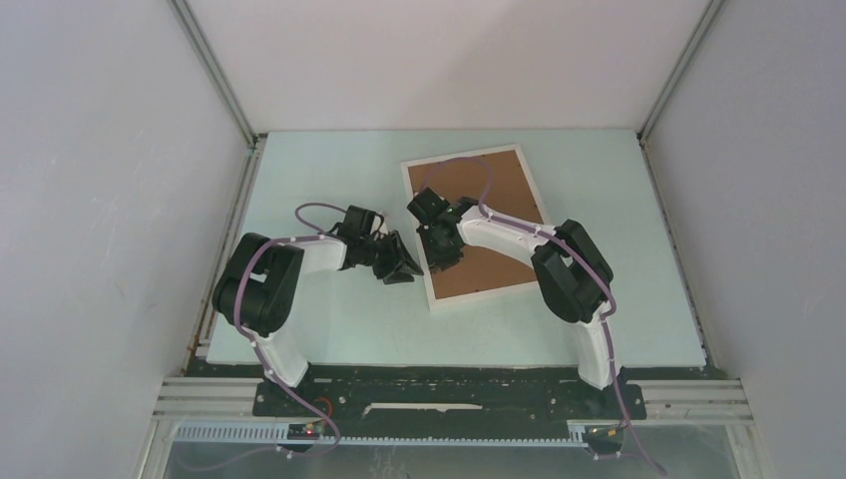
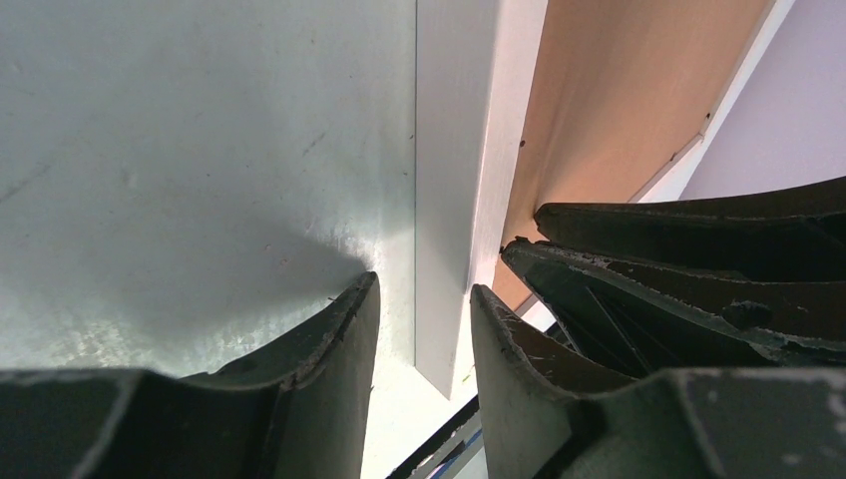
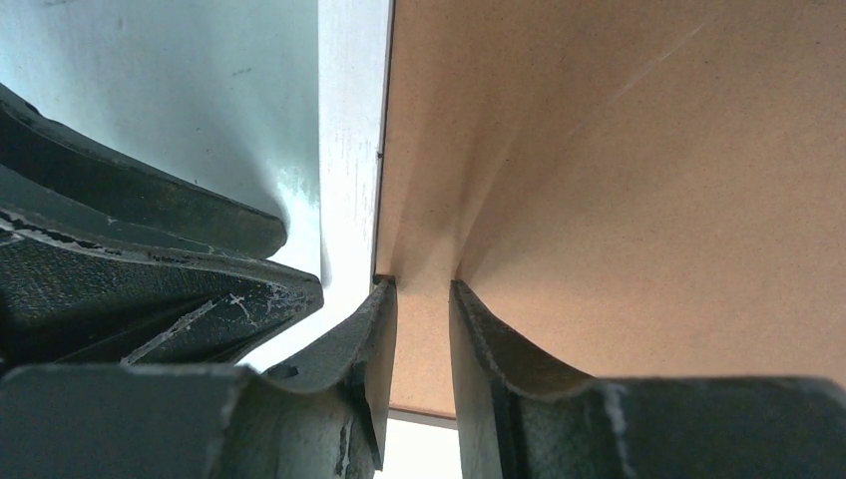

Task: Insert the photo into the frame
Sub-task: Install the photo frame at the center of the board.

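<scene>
Straddles 9 o'clock rim of the frame (image 2: 444, 180) (long axis 11 to 5), left jaws half open; rests right jaws, narrowly parted, on backing board (image 3: 619, 180); grips nothing.

A fixed overhead camera looks down from behind both arm bases onto the whole table (image 1: 329, 329). The wrist cameras peer past the left end effector (image 2: 421, 299) and right end effector (image 3: 422, 289), very close to the surface. Both show the white frame (image 2: 444, 200) edge beside the brown backing board (image 3: 619, 200).
</scene>
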### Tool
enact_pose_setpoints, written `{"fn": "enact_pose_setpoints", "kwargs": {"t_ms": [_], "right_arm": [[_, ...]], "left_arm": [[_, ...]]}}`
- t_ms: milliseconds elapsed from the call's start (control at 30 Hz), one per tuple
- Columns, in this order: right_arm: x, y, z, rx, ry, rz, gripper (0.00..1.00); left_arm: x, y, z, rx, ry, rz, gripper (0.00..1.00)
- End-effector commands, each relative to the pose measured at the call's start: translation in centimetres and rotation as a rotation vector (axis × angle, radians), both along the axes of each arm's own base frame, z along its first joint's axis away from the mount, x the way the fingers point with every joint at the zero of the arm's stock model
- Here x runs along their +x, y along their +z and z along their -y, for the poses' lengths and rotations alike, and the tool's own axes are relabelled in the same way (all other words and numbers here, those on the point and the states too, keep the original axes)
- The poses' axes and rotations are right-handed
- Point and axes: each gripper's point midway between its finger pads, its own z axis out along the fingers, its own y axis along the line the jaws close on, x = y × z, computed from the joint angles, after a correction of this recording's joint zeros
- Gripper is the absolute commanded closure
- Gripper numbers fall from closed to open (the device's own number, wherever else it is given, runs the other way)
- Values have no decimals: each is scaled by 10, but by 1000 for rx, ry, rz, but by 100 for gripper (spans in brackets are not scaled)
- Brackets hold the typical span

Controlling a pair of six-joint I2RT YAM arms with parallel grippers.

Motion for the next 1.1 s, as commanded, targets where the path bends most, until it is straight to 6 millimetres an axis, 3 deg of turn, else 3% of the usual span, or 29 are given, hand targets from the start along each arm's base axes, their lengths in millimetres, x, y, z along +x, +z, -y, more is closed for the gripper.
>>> {"fn": "enact_pose_setpoints", "kwargs": {"t_ms": [0, 267, 833, 1067], "right_arm": [[-10, -26, 12, -73, 1, -56, 64], [-18, -30, 11, 96, -43, -188, 64], [-13, -42, 27, -198, -38, -53, 64], [-21, -75, 51, -420, -30, -62, 65]], "left_arm": [[10, 7, 4, 0, -14, 54, 54], [8, 8, 3, 1, -17, 55, 54], [5, 6, 2, 5, -21, 55, 54], [3, 7, 0, 6, -20, 59, 54]]}}
